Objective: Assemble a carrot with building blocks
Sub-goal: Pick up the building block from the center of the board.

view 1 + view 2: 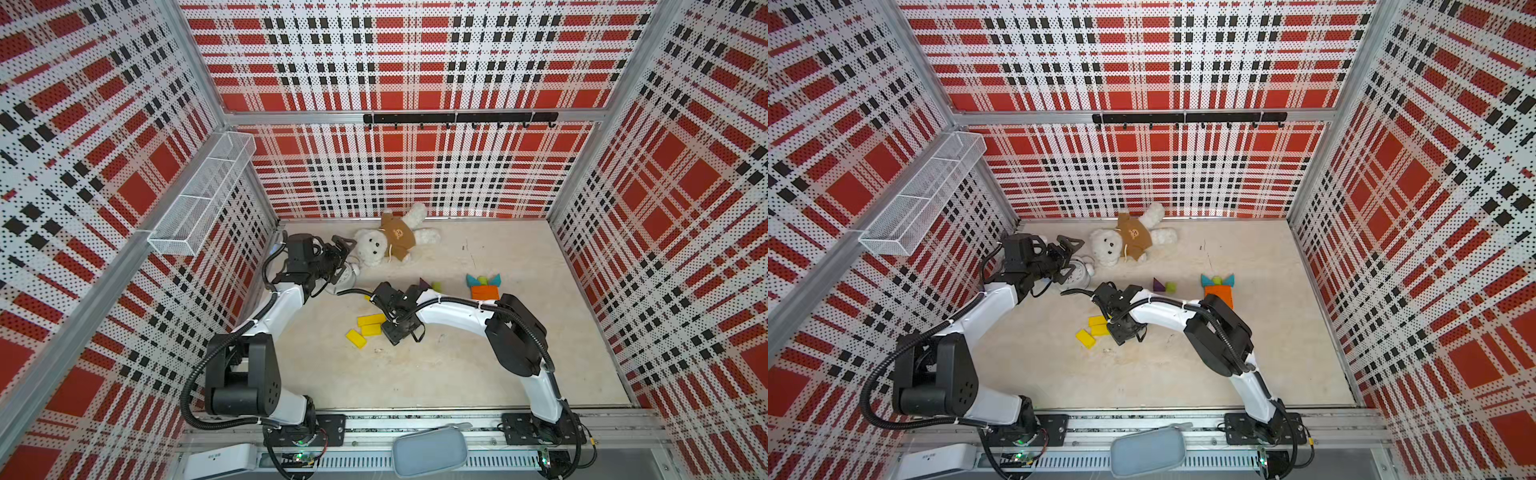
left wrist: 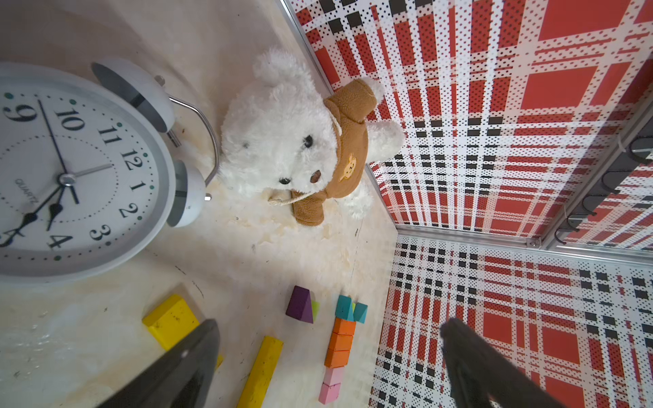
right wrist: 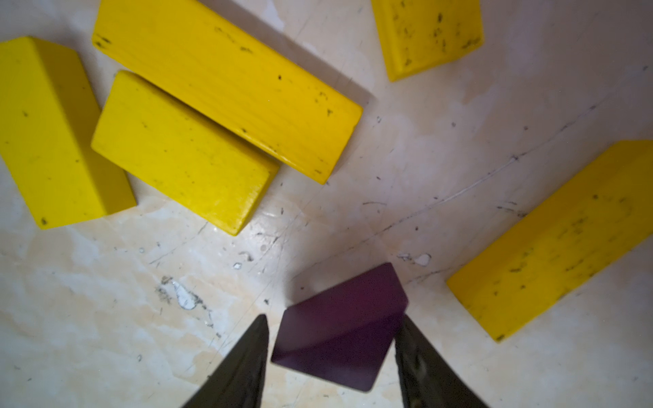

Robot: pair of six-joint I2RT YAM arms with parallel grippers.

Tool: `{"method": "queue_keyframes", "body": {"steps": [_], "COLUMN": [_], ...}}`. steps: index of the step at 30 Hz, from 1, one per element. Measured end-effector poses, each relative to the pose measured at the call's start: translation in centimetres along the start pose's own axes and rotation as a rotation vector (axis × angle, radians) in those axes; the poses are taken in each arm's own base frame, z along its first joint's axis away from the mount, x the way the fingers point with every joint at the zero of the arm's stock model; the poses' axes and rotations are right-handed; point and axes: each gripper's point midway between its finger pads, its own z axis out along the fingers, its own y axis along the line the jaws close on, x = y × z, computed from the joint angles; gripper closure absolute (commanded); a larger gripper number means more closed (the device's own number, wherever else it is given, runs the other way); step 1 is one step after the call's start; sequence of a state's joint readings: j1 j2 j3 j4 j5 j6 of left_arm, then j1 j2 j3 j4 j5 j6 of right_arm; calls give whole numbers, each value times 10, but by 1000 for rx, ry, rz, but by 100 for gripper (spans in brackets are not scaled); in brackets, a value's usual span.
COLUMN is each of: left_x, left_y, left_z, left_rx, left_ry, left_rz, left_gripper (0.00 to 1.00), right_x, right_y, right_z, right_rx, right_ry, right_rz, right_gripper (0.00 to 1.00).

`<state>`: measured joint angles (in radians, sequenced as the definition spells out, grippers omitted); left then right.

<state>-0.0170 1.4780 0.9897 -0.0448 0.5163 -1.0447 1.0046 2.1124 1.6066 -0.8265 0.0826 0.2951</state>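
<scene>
The right gripper (image 3: 334, 319) points down at the tabletop (image 3: 106, 318) among the loose yellow blocks (image 3: 226, 81). Its jaws are spread and straddle a purple triangle block (image 3: 348, 300). One finger (image 3: 410, 339) sits at the block's edge. The other finger (image 3: 252, 346) shows a narrow gap, so the block is bracketed but not clamped. In both top views the right wrist hides this block.

The partly built carrot lies nearer the right wall. Two teal triangles (image 2: 344, 307) with a lime-green cylinder (image 1: 482, 279) between them form the top. A row of orange blocks (image 2: 341, 341) follows, then pink blocks (image 2: 332, 383). In both top views the right arm covers the pink end.

A second purple triangle (image 1: 1158, 284) stands just beside another lime-green cylinder (image 1: 1170, 286), between the carrot and the right gripper.

The left gripper (image 2: 330, 322) hangs near the back left corner, jaws spread wide and holding nothing. It is close to a white alarm clock (image 2: 70, 176) and a white teddy bear (image 2: 282, 141).
</scene>
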Motion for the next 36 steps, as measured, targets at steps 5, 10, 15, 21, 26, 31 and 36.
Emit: {"method": "queue_keyframes", "body": {"steps": [5, 10, 15, 21, 26, 31, 36], "left_x": [2, 2, 3, 4, 8, 15, 36], "left_y": [-1, -1, -1, -2, -3, -6, -15], "left_z": [1, 1, 1, 2, 3, 5, 12], "left_rx": [1, 2, 2, 3, 5, 8, 19], "left_ry": [6, 7, 8, 11, 19, 35, 81], "left_rz": [0, 0, 1, 2, 6, 14, 41], "left_gripper": [0, 1, 1, 1, 0, 0, 0], "right_x": [3, 3, 2, 1, -9, -29, -43], "right_y": [0, -1, 0, -5, -17, -51, -127], "right_z": [6, 7, 7, 6, -13, -50, -86], "right_rx": [4, 6, 5, 23, 40, 58, 128], "right_ry": [14, 15, 12, 4, -44, -134, -221], "right_rz": [9, 15, 26, 45, 83, 163, 320], "right_gripper": [45, 51, 54, 56, 58, 58, 59]}}
